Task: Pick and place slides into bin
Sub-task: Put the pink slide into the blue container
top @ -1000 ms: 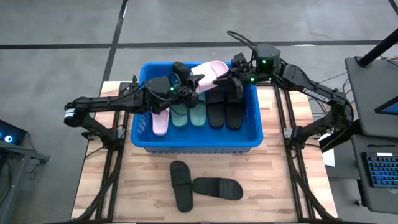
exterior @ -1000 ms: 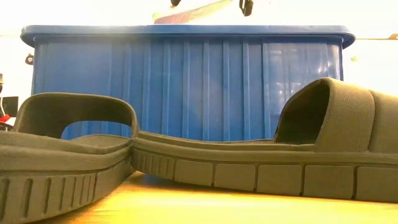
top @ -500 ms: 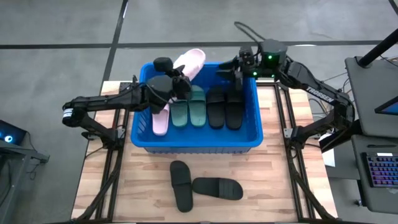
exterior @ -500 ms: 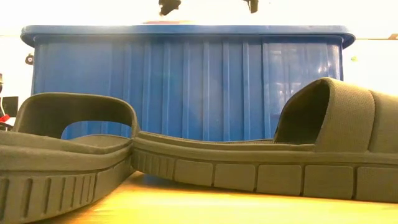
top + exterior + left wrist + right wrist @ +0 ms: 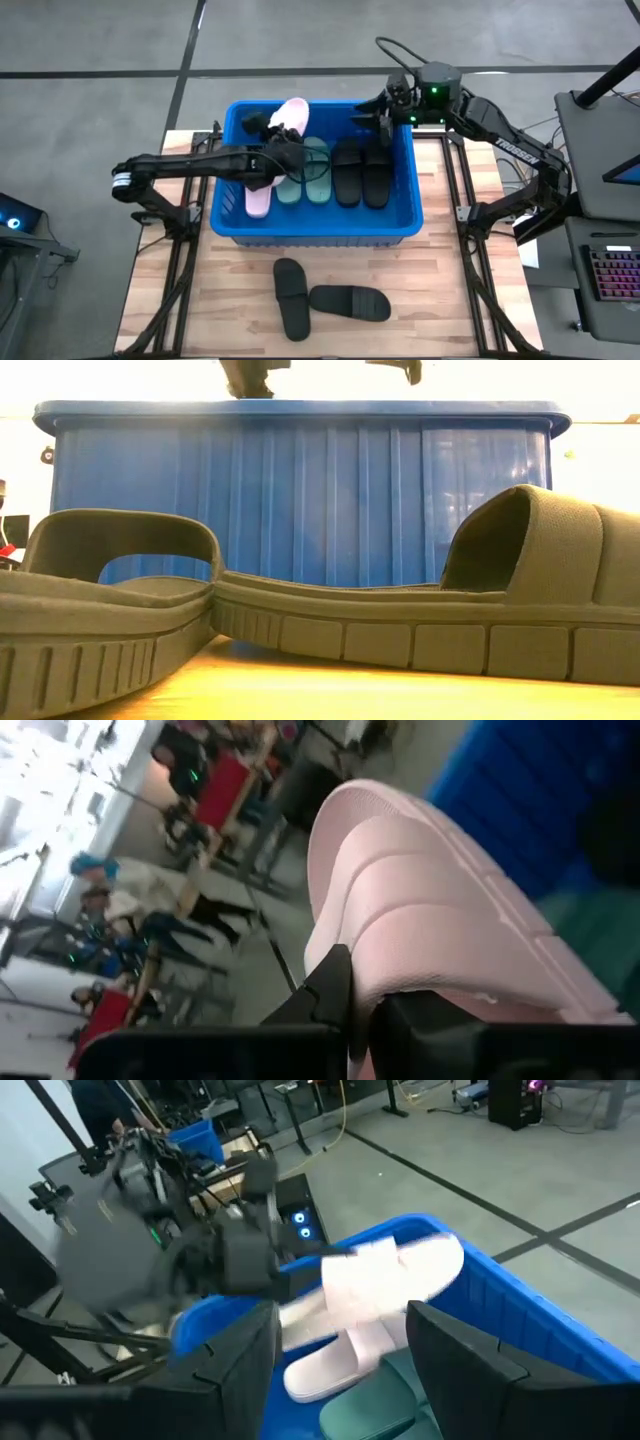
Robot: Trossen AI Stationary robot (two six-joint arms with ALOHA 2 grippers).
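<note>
Two dark jointed arms, white TROSSEN lettering, green wrist lights

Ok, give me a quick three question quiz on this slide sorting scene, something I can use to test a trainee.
1. True or false: the left gripper is shut on the pink slide, holding it over the bin.
2. Which slides lie on the table outside the bin? A: two sage green slides. B: two black slides. C: one pale pink slide.
3. Fill in: the right gripper, near the bin's far right corner, is ____ and holds nothing.

Key: 1 true; 2 B; 3 open
</note>
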